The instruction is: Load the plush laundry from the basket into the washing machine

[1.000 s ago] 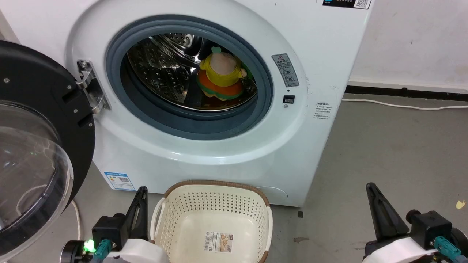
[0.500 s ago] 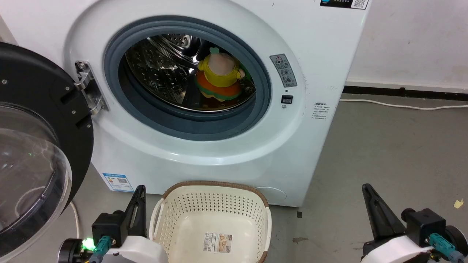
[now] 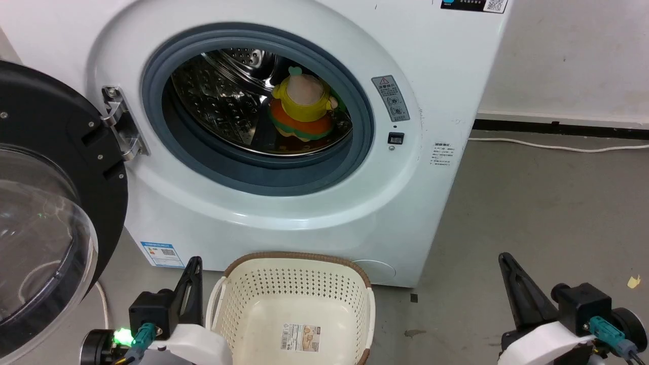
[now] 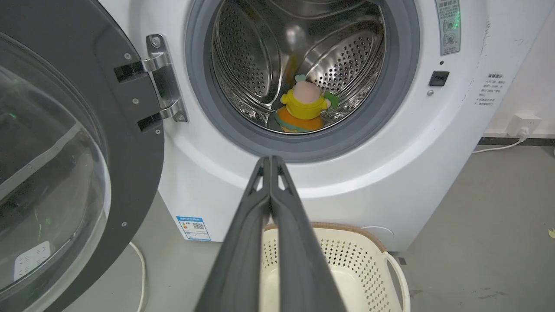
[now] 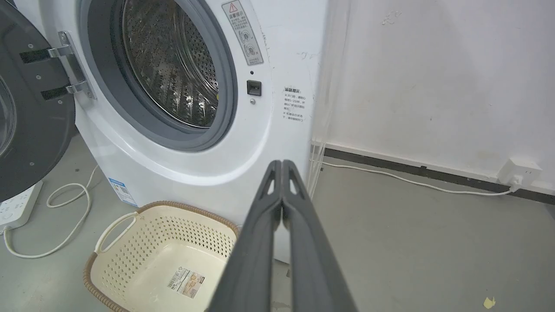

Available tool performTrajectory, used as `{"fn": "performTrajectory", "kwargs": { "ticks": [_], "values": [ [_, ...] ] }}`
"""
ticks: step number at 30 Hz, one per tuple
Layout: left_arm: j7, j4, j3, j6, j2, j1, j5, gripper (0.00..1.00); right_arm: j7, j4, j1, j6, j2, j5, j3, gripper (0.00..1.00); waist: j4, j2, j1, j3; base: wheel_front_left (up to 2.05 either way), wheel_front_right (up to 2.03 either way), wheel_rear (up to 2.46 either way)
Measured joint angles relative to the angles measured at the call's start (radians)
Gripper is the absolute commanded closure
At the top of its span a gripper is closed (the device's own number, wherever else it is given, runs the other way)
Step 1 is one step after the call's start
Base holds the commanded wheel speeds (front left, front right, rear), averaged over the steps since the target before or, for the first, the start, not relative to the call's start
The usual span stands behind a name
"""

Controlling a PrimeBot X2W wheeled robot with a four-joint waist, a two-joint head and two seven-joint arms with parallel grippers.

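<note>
Plush doll in washer drum — peach, yellow clothing, orange-green base lowest

door cut by left edge, basket near end cropped (bottom edge), sticker print unreadable

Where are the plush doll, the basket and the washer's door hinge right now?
plush doll (image 3: 303,111): head view, on its yellow clothing.
basket (image 3: 296,284): head view, on its perforated back wall.
door hinge (image 3: 121,124): head view, on the metal bracket.
</note>
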State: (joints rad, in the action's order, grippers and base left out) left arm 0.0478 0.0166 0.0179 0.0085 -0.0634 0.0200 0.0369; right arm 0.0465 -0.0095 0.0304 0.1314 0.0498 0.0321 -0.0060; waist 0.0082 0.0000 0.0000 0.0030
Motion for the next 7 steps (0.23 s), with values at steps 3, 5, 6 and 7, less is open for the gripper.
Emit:
{"fn": "performTrajectory", "kwargs": {
  "ticks": [3,5,6,7],
  "values": [
    [-0.005,-0.002,-0.002,-0.002,0.003,0.0,-0.001,1.0,-0.002,0.001,-0.001,0.0,0.0,-0.007,0.001,1.0,-0.001,0.0,0.0,0.0,0.0,0.0,0.0],
    [-0.012,-0.003,-0.002,-0.002,0.005,0.0,-0.004,1.0,-0.01,0.002,-0.003,0.0,0.0,-0.007,0.001,1.0,-0.002,0.0,0.0,-0.001,0.0,0.0,0.0],
    [-0.013,-0.003,-0.003,-0.002,0.005,0.0,-0.008,1.0,-0.011,0.002,-0.004,0.0,0.0,-0.007,0.002,1.0,-0.002,0.0,0.0,-0.001,0.0,0.0,0.0],
    [-0.014,-0.003,-0.003,-0.002,0.006,0.0,-0.009,1.0,-0.011,0.002,-0.004,0.0,0.0,-0.009,0.002,1.0,-0.003,0.0,0.0,-0.001,0.0,0.0,0.0]
  ]
}}
